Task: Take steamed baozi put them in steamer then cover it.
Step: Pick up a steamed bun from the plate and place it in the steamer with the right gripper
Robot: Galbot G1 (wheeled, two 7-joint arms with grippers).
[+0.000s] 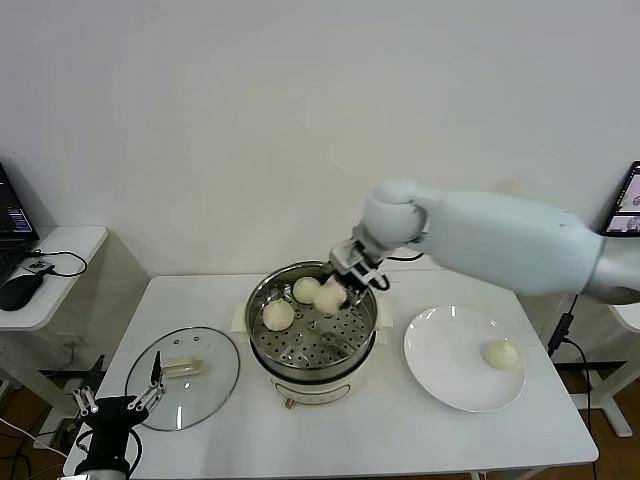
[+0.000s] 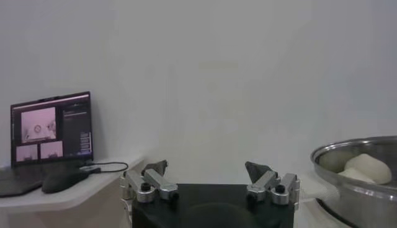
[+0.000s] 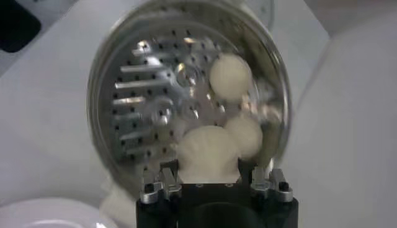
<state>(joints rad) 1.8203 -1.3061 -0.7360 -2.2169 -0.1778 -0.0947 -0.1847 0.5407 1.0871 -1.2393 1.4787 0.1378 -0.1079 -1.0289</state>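
Closest to the robot, the left gripper (image 1: 150, 392) is held high at the front left corner of the table (image 1: 420, 440), fingers spread wide with nothing in them. It's held well above the height of the cover (image 1: 185, 378), which lies flat on the table with its white handle up. My guess is it waits there so it can grab the lid once the buns are all in.

Middle of the table: the steamer (image 1: 262, 330), lid off, perforated tray exposed. Two baozi already sit on the tray, one toward the left side (image 1: 278, 315) and one near the back rim (image 1: 306, 290). To its right is the white plate (image 1: 440, 375) with a single bun (image 1: 500, 354) left on it, off toward the plate's right side.

Further back, the right gripper (image 1: 340, 290) reaches in over the far rim of the steamer, clamped fairly wide on a third baozi (image 3: 208, 155). The right wrist view shows the bun squeezed between the fingers right above the tray, next to the two already placed. Looks like it's held over a free patch of tray so it won't land on the others. Can't tell if it's touching the tray yet.

So by my count three of four are at the pot, one to go, then the lid.
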